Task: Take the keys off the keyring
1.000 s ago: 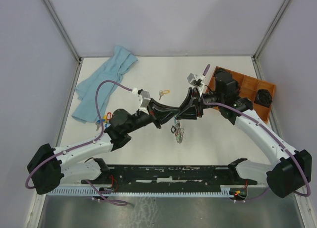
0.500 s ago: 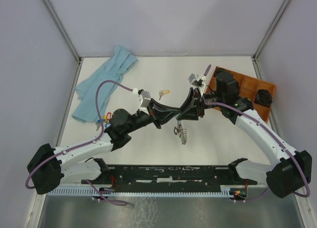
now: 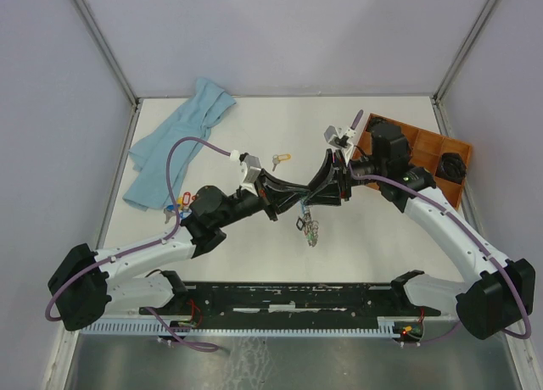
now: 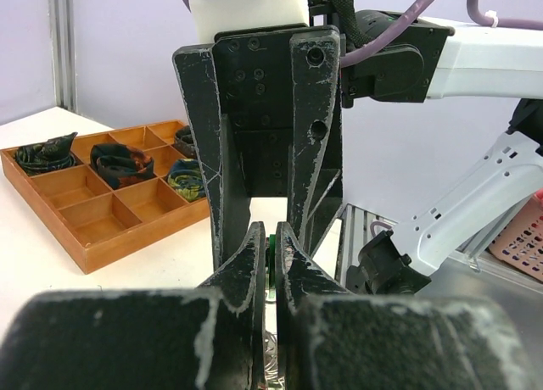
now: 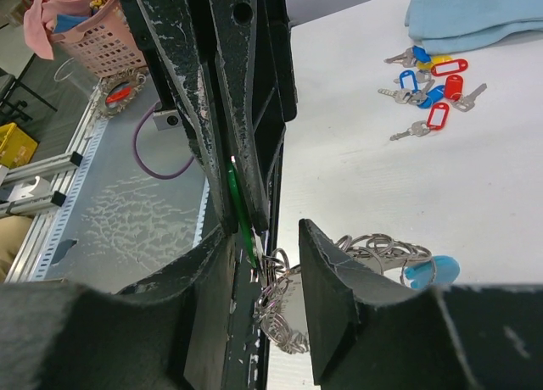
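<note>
The white bench fills the middle of the top view. A blue cloth lies at its upper left and an orange tray at its right edge. Both arms meet at the centre of the frame.

My left end effector is clenched on a thin green tag, which stands edge-on between its fingers. My right end effector faces it closely with its jaws apart, and I see nothing pinched between them.

The keyring hangs right under the tag, a little below centre in the top view. It does not touch the bench. Its light blue stretch shows at the lower right of the right wrist view.

Loose keys with red and blue tags lie just beside the cloth.
</note>
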You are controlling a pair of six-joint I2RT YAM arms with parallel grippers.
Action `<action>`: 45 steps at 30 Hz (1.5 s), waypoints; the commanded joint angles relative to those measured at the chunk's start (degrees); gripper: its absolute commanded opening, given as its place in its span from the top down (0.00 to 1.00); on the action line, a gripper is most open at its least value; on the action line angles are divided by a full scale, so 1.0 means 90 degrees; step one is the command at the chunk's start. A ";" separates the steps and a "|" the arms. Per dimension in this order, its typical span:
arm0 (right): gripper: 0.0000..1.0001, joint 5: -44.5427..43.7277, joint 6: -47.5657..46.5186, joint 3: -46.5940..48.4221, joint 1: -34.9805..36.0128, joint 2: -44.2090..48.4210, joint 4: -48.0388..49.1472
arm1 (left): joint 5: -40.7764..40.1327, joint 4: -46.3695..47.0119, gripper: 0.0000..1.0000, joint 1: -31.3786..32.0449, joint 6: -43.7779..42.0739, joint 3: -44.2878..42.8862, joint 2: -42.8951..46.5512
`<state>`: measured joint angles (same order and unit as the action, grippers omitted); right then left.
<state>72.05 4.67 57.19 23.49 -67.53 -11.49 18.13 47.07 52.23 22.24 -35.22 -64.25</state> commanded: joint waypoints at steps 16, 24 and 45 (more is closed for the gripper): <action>0.77 0.0158 0.0901 -0.0023 -0.0023 0.0141 0.1186 | -0.0138 0.0591 0.97 0.0031 0.0185 -0.0027 0.0087; 0.99 0.0229 0.1002 -0.0073 -0.0031 0.0092 0.1313 | -0.0159 0.0600 0.97 0.0037 0.0185 -0.0042 0.0082; 0.99 0.0528 0.0391 0.0059 -0.0024 0.0034 0.0763 | -0.0398 0.0495 0.61 0.0035 0.0041 0.0291 0.0609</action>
<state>75.85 9.65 56.40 23.24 -67.51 -5.08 16.36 49.17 52.27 24.03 -33.93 -62.28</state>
